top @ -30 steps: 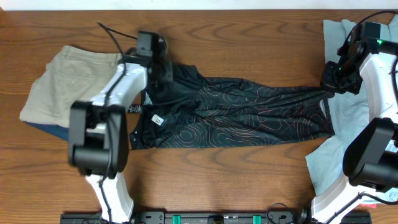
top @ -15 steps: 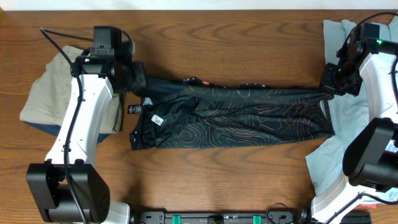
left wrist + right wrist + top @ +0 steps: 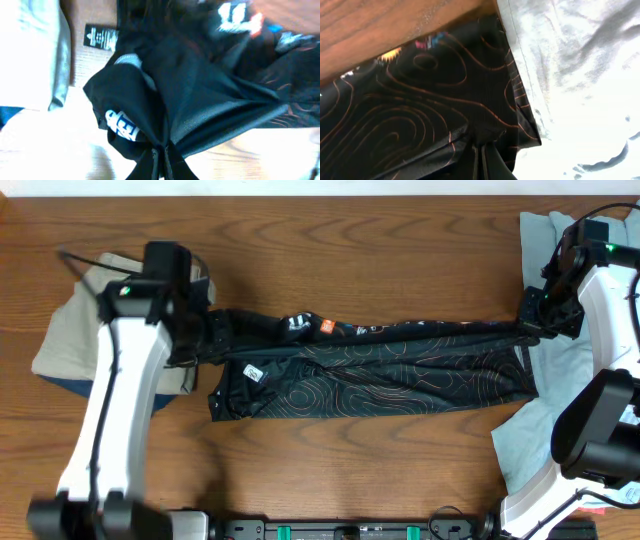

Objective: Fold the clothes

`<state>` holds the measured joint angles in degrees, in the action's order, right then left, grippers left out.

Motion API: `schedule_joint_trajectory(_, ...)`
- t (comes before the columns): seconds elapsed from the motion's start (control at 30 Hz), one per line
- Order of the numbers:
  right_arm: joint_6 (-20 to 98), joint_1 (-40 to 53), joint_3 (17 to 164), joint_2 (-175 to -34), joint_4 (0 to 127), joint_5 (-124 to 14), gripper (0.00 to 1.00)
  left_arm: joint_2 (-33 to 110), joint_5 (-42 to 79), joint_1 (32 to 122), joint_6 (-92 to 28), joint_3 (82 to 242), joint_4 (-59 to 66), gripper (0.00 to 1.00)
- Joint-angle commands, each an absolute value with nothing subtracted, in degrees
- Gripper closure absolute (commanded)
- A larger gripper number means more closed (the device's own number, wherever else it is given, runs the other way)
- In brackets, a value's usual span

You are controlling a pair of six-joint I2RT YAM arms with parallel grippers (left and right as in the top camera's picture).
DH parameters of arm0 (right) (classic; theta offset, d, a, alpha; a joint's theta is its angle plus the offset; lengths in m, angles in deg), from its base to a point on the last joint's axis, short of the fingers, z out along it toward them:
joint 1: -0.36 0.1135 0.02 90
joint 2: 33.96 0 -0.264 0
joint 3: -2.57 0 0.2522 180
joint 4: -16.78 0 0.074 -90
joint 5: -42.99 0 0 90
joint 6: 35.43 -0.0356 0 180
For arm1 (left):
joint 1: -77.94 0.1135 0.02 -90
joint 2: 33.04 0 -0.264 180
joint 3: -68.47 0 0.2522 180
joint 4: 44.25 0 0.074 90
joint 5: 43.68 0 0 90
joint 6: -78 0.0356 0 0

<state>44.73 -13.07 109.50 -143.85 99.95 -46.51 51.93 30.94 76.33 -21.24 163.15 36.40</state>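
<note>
Jersey (image 3: 400, 370) taut overhead; only wrist views show jaws pinching it.

I read jersey (image 3: 400, 365) as thin smooth synthetic cloth, black with a slight sheen. Under it, table (image 3: 400, 240): varnished wood, visible grain. Then khaki shorts (image 3: 75, 320): matt woven cloth. And left arm shell (image 3: 122, 395): smooth white plastic.

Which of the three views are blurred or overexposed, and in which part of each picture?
Overhead: the left arm is smeared by motion, the jersey sharp. Left wrist: the whole frame is soft, the shorts washed out to white. Right wrist: the jersey's orange lines are clear, the pale cloth blown out.
</note>
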Motion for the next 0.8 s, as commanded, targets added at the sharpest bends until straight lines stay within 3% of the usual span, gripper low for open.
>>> schedule_joint_trajectory(0.0, 44.60, -12.70, 109.26, -143.69, 100.26, -45.05, 0.98, 46.46, 30.07, 76.53, -22.18, 163.09, 36.73, 0.94)
schedule_joint_trajectory(0.77, 44.34, -14.30, 109.15, -143.71, 109.59, -37.92, 0.99, 45.13, 28.93, 72.27, -23.69, 162.96, 49.84, 0.94)
